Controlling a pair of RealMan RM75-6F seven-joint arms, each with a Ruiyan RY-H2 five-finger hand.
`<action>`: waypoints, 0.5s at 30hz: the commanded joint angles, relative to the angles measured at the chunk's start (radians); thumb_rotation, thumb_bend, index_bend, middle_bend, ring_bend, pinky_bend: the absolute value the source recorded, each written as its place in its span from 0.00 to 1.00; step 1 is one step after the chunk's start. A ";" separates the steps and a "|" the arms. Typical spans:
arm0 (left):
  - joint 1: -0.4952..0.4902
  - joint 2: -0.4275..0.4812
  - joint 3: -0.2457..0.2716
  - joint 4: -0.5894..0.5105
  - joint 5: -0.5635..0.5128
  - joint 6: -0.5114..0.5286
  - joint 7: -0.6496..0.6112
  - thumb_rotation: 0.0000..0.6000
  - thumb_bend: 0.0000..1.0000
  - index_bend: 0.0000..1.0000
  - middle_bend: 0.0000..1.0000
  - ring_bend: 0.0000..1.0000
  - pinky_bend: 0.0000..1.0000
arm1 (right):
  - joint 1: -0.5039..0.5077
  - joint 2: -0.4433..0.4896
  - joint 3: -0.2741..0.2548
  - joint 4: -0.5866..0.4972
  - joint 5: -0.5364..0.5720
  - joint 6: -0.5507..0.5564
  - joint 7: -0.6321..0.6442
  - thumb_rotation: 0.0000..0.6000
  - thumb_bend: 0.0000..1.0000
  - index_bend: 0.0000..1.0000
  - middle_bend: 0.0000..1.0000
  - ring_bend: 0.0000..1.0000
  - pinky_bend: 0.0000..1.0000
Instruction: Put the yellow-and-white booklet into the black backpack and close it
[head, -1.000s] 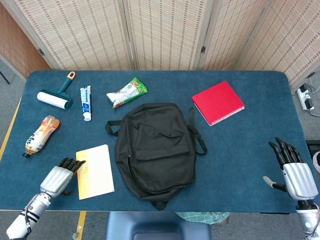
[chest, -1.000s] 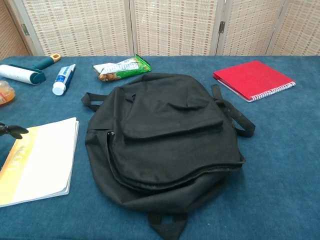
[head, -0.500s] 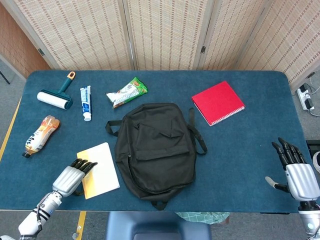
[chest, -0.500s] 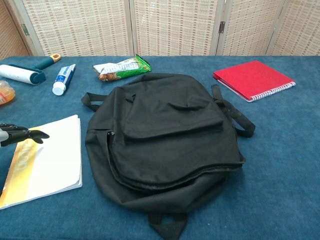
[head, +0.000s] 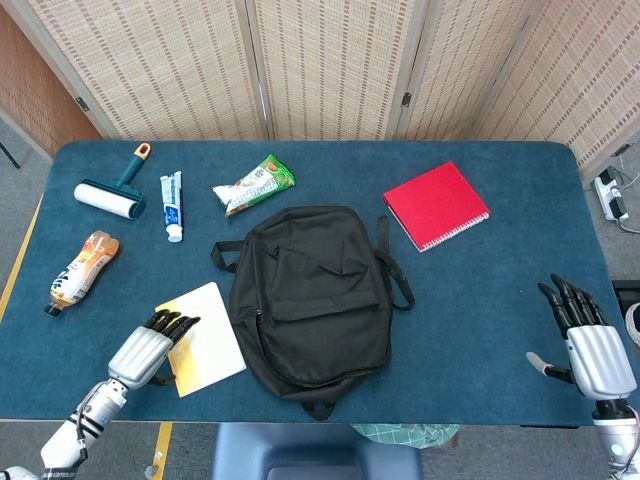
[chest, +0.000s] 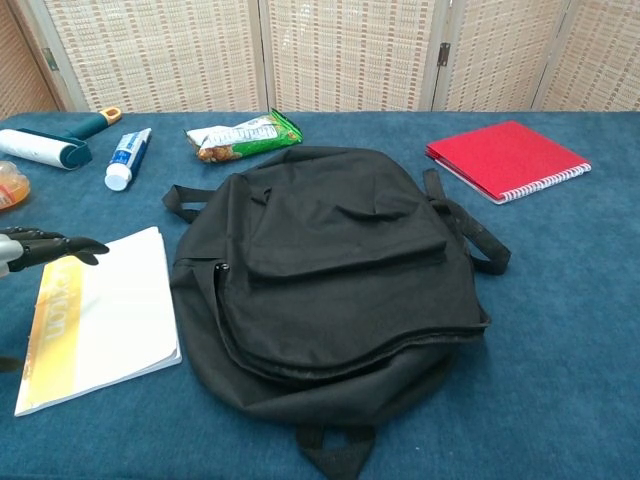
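Observation:
The yellow-and-white booklet (head: 208, 338) (chest: 105, 315) lies flat on the blue table, its right edge close beside the black backpack (head: 310, 295) (chest: 330, 270). The backpack lies flat in the middle of the table, front pocket up, and its openings look closed. My left hand (head: 150, 350) reaches in from the near left. Its dark fingertips (chest: 55, 247) rest outstretched on the booklet's left edge. My right hand (head: 585, 345) hovers open at the near right corner, fingers spread, far from both things; only the head view shows it.
A red spiral notebook (head: 436, 205) lies at the back right. A snack bag (head: 254, 185), a toothpaste tube (head: 172, 205) and a lint roller (head: 110, 195) sit along the back left. An orange bottle (head: 82, 268) lies near the left edge.
My left hand has slid right with the booklet under its fingers. The booklet has turned and moved closer to the backpack. The right hand has barely moved.

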 joint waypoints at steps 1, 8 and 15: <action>0.011 0.007 0.023 0.053 0.039 0.030 -0.047 1.00 0.26 0.13 0.20 0.14 0.14 | -0.001 -0.001 -0.001 0.000 -0.001 0.002 0.000 1.00 0.14 0.00 0.01 0.05 0.08; 0.011 -0.022 0.041 0.146 0.065 0.031 -0.104 1.00 0.28 0.12 0.20 0.14 0.14 | -0.005 0.000 -0.003 -0.006 -0.010 0.014 -0.004 1.00 0.14 0.00 0.01 0.05 0.08; 0.007 -0.049 0.044 0.187 0.068 0.023 -0.130 1.00 0.28 0.12 0.20 0.14 0.14 | -0.009 0.001 -0.005 -0.013 -0.012 0.020 -0.011 1.00 0.14 0.00 0.01 0.05 0.08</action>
